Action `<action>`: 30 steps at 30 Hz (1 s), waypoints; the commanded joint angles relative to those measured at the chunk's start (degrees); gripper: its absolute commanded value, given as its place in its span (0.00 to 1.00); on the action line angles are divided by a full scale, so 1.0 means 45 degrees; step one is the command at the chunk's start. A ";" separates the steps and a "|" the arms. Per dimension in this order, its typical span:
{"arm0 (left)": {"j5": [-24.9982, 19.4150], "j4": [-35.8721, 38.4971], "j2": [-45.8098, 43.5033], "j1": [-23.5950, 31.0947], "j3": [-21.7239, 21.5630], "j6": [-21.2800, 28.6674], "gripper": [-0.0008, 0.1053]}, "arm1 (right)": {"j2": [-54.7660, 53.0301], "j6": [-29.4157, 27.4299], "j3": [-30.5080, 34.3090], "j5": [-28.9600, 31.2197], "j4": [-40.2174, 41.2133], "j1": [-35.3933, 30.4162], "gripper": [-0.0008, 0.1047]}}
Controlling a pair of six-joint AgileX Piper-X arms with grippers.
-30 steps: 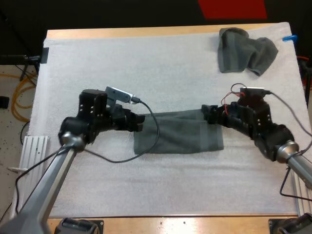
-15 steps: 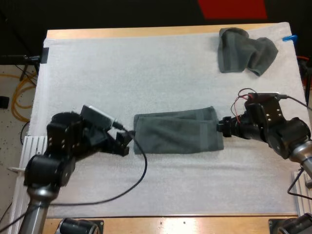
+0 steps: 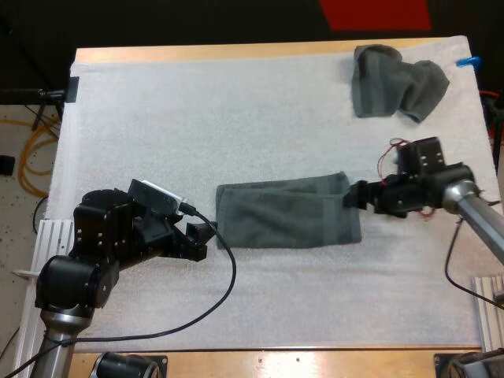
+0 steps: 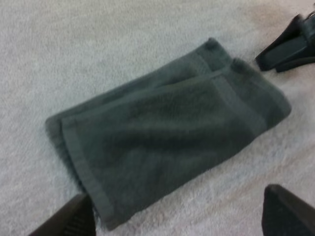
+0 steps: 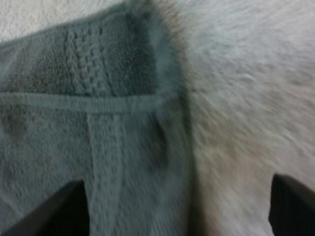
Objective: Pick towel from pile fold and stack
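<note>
Seemingly between folds: folded towel (image 3: 287, 214) flat on the mat (image 3: 236, 118), left gripper (image 3: 203, 236) just off its left end, right gripper (image 3: 352, 197) at its right end, both spread apart and empty; next, likely gripping an end for another fold

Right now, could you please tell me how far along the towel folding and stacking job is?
Done: one folded towel lies flat on the mat as a long rectangle. In hand: nothing; the left gripper and the right gripper are open, one at each short end of it. Left: the crumpled towel at the mat's far right corner is unfolded, and the two are not yet stacked.
</note>
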 commanded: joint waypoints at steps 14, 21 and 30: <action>0.0436 0.0080 0.0004 -0.0020 -0.0060 -0.0166 0.64 | 0.1853 0.0498 -0.0026 -0.2935 -0.0975 0.0000 0.31; 0.0436 0.0080 0.0004 -0.0020 -0.0060 -0.0166 0.64 | 0.1811 0.0498 -0.0026 -0.2879 -0.0975 0.0000 0.01; 0.0436 0.0080 0.0004 -0.0020 -0.0060 -0.0166 0.64 | -0.0301 -0.0194 -0.0026 0.1362 0.0438 -0.0024 0.01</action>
